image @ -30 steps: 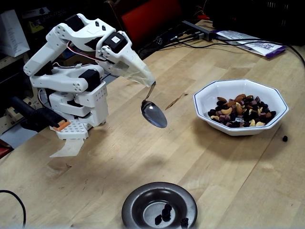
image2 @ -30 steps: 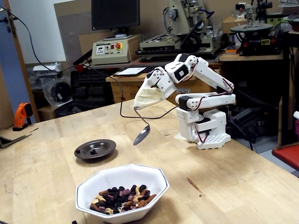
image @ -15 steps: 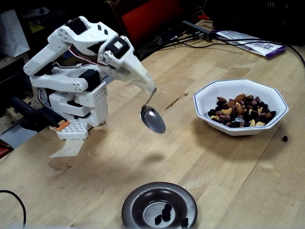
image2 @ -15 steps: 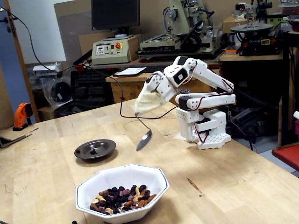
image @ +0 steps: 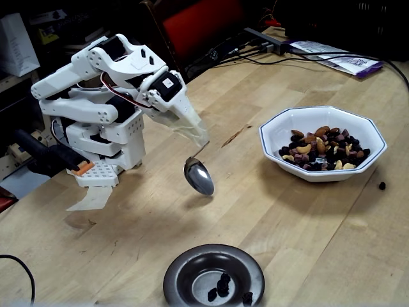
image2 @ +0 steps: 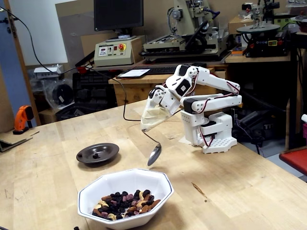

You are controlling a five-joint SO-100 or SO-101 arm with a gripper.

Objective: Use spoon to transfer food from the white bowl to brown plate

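Over the bare counter between both dishes, the fingers, with the spoon fixed to them, dip lower than a moment ago, empty, food waiting in the white bowl, a few bits on the brown plate.

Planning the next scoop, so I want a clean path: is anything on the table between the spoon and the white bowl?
Nothing visible. The spoon hangs from the claw above bare wooden table, and the stretch toward the white bowl is open. The brown plate sits off that line.
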